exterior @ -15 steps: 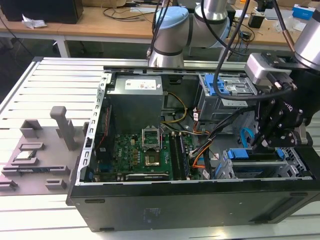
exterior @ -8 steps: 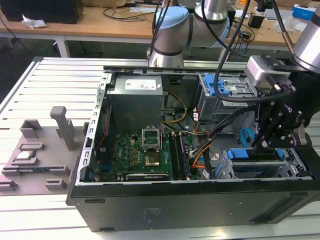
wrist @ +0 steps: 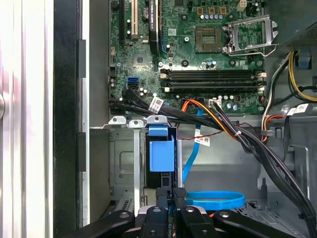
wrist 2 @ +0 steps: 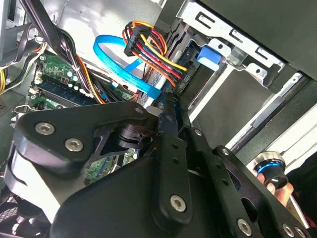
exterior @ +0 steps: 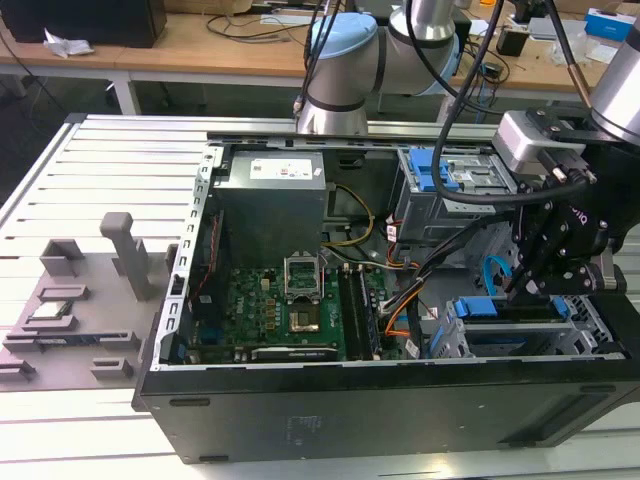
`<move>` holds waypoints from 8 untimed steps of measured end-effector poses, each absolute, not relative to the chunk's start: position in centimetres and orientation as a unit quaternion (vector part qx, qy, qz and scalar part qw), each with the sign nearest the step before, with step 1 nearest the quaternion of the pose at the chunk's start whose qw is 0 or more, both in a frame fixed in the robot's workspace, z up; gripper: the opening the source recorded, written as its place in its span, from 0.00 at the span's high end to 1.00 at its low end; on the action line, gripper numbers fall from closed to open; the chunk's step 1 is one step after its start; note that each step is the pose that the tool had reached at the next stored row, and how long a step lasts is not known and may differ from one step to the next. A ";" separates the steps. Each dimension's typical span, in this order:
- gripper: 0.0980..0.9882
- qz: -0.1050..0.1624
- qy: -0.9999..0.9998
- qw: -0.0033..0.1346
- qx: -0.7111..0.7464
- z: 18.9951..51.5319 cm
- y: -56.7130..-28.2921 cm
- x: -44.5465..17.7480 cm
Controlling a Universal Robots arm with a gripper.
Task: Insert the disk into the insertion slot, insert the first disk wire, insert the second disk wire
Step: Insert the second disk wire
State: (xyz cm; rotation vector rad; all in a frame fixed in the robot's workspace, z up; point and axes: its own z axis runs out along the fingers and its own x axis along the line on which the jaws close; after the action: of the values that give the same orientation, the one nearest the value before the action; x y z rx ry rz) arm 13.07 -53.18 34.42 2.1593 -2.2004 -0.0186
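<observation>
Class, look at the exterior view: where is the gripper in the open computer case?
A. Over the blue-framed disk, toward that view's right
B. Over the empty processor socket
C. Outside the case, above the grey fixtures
A: the gripper hangs just above the disk, whose blue frame shows at the case's right end.

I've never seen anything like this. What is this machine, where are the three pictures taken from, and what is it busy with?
It is a robot arm working inside an open desktop computer case that lies on a slatted metal table. The exterior view comes from a camera standing off the arm; both wrist views come from cameras riding near its black gripper. In the exterior view you see the green motherboard and the grey power supply. The gripper reaches down at the disk in its bright blue frame, which sits in the perforated metal insertion slot. A flat blue cable and a bundle of coloured wires lie close by.
</observation>
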 end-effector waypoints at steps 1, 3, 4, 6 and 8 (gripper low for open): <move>0.93 -0.006 -0.713 0.029 0.700 34.5 -53.2 13.1; 0.93 -0.008 -0.713 0.027 0.700 34.5 -53.2 13.1; 0.93 -0.009 -0.713 0.027 0.700 34.5 -53.2 13.1; 0.93 -0.009 -0.713 0.027 0.700 34.4 -53.2 13.1; 0.93 -0.008 -0.713 0.027 0.700 34.3 -53.2 13.1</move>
State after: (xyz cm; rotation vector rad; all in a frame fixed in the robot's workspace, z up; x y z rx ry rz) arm 13.07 -53.19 34.27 2.1629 -2.2036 -0.0262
